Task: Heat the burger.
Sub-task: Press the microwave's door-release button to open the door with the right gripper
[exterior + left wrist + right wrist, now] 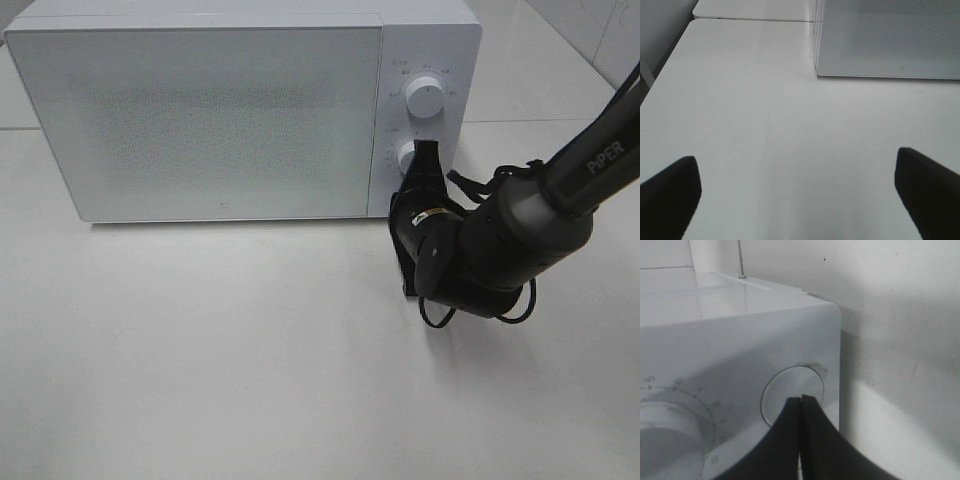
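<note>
Under everything, across all three views: white table (200, 380), matt and pale. At its far side in the high view: white microwave (445, 50), set square to the camera. Fills most of its front with a frosted door (200, 120), shut flush, blocking all sight of the inside. No telling the burger's whereabouts: visible in none of the three views.

From the right edge of the high view: black right arm (530, 225), reaching in toward the narrow control strip beside the door. Ends in the right gripper (428, 150), both fingers pressed flat together, gripping nothing. Shows in the right wrist view as two dark fingertips (785, 440) meeting along a thin seam.

Only in the left wrist view: left gripper (797, 170), hanging over the table, facing the microwave's front left corner and short of it. Holds its two dark fingers (670, 200) spread wide, with bare tabletop between.

On the control strip, one above the other: upper knob (427, 97), white and in full sight, and lower knob (406, 158), half covered from the lower right by the closed right gripper. Lies right at those closed tips in the right wrist view too, a plain round face near the microwave's rounded edge. Cannot tell touching from just short of touching.
</note>
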